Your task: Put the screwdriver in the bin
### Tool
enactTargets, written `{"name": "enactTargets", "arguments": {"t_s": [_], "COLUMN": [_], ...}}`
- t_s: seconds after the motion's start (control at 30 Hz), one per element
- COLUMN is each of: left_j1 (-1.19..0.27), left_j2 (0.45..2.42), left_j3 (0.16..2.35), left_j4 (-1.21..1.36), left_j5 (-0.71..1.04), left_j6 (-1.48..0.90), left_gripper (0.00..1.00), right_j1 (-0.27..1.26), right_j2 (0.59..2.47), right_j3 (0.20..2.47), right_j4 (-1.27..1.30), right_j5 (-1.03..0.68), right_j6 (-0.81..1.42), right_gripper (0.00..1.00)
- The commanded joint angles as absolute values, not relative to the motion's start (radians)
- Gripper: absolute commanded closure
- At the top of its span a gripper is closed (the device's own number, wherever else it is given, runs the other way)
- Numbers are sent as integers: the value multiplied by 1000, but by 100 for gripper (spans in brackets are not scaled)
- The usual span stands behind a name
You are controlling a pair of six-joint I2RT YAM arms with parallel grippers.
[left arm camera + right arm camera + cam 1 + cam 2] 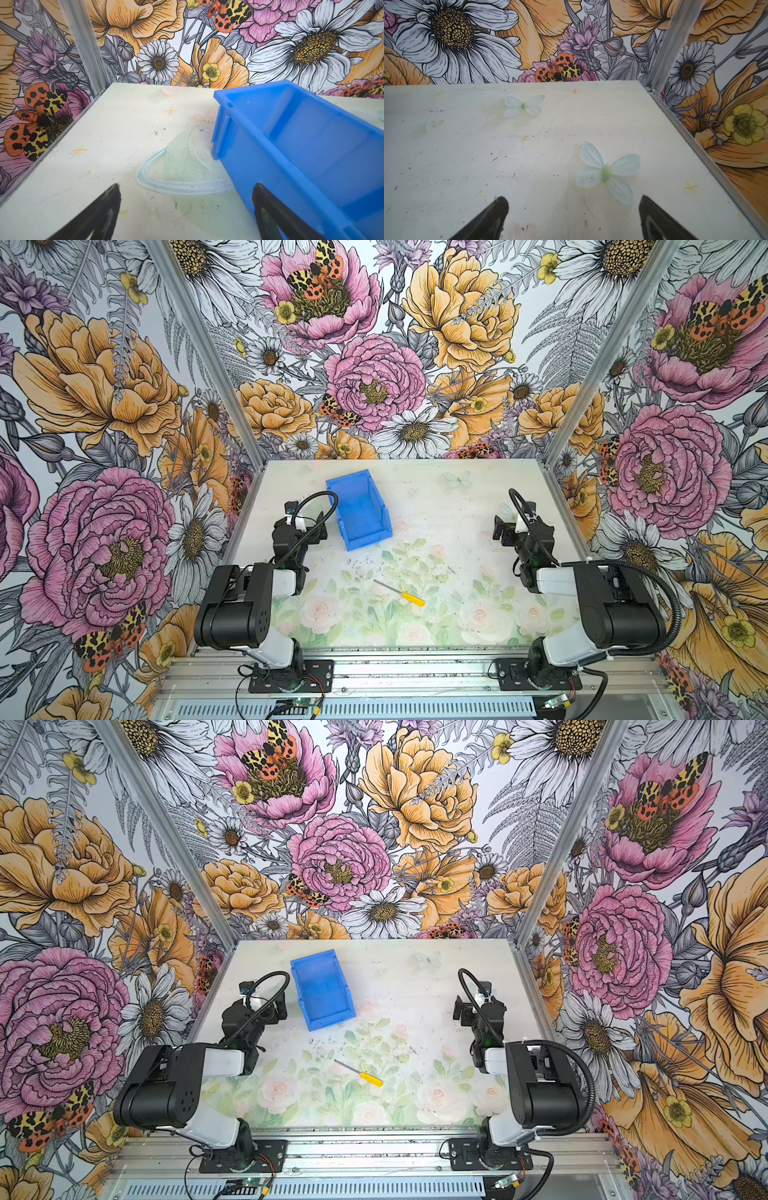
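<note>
Seen in both top views, the small screwdriver with a yellow plastic handle and thin silver shaft (399,593) (358,1073) lies flat on the pale, flower-printed tabletop (457,531), at about 6 o'clock from the table's middle. Its handle end points to 4 o'clock and its metal tip to 10 o'clock. Nothing touches it.

The bright blue rectangular plastic bin (361,510) (322,990) stands upright at about 11 o'clock from the screwdriver, well apart from it. Its lower cut-away side faces roughly 5 o'clock, and its bare blue floor shows.

The left gripper (307,516) sits just beside the bin, at 9 o'clock from it. In the left wrist view its two black fingers (112,199) are spread wide with only tabletop between them (one finger overlaps the bin's (311,145) outer wall, and whether they touch cannot be told). It grasps nothing.

The right gripper (513,522) is at 3 o'clock from the table's middle, well apart from both bin and screwdriver. In the right wrist view its fingers (500,209) are likewise released and wide, over bare tabletop near a pale printed butterfly (606,172).
</note>
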State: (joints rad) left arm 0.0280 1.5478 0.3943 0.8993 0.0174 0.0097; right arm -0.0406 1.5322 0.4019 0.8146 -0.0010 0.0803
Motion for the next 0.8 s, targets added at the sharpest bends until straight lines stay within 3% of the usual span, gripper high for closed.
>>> {"name": "enactTargets", "arguments": {"t_s": [0.0, 0.77], "left_j1": [23, 29], "left_j2": [1549, 1549], "left_j3": [379, 383], "left_j4": [931, 930], "left_j5": [5, 15], "left_j6": [24, 18], "left_gripper": [1, 2], "right_j1": [-44, -44], "right_j2": [1537, 1538], "right_j3": [400, 400], "right_j4": [852, 853], "right_j5": [3, 3], "right_j6": [81, 80], "right_gripper": [1, 0]}}
